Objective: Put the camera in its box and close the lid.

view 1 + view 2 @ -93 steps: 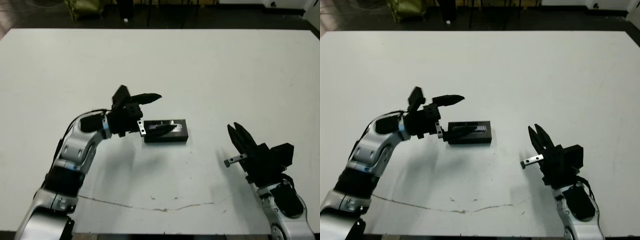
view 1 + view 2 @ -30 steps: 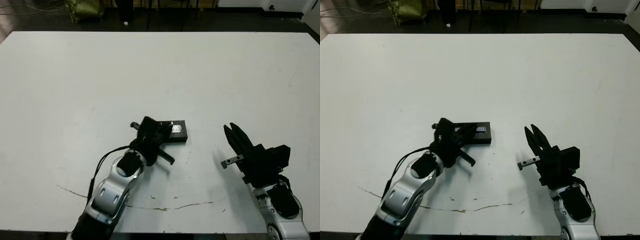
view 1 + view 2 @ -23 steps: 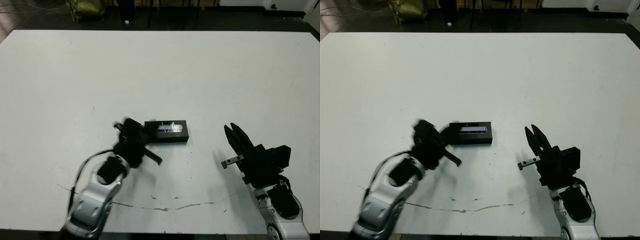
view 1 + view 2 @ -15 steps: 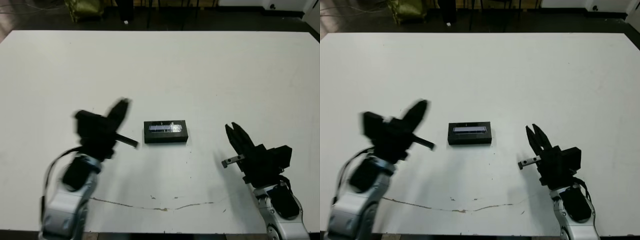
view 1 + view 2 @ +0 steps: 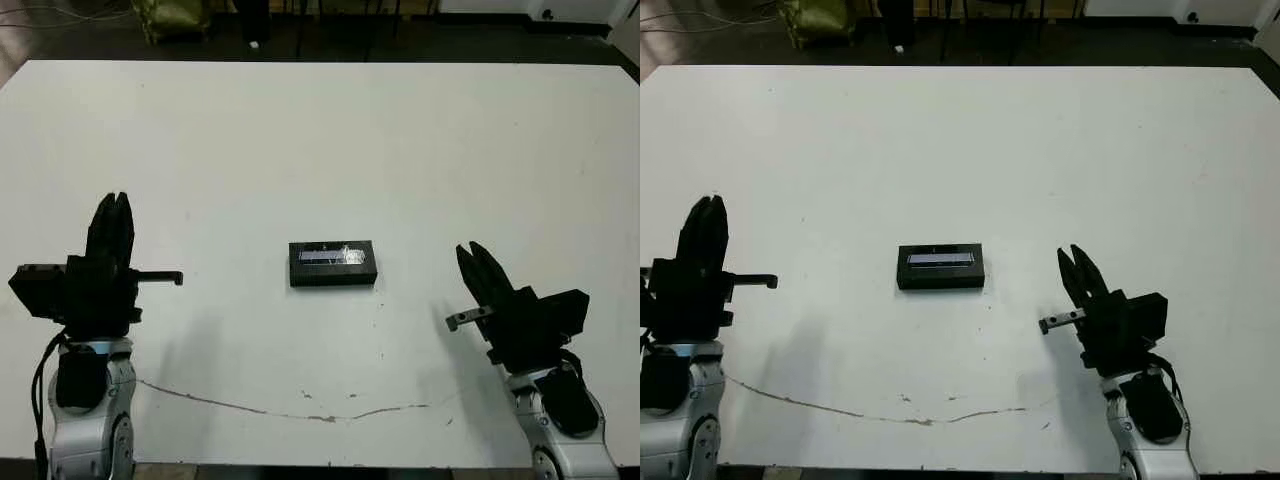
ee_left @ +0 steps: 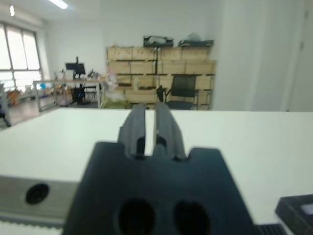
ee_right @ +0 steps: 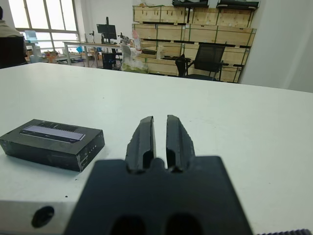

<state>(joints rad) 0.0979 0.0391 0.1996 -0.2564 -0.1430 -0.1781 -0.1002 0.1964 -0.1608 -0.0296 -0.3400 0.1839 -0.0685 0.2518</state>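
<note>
The lid [image 5: 332,256], black with a silvery-bluish strip, lies flat on the box [image 5: 331,277] at the table's middle, so the two form one closed black block. It shows again as the box [image 7: 51,148] in the right wrist view. The camera is out of view. My left gripper [image 5: 112,200] hangs far to the left of the box with its fingers shut and nothing in them. My right gripper [image 5: 472,250] sits to the right of the box, also shut and empty. A narrow slit shows between each pair of fingers [image 6: 138,122].
A thin dark crack line [image 5: 300,415] runs along the white table [image 5: 330,140] near its front edge. Beyond the table's far edge are a dark floor and chair legs. The wrist views show shelves of wooden crates [image 7: 195,19] and desks in the room.
My left arm has swung away from the box to the far left, and its fingers now point away from me. The closed box and the right gripper have stayed in place.
</note>
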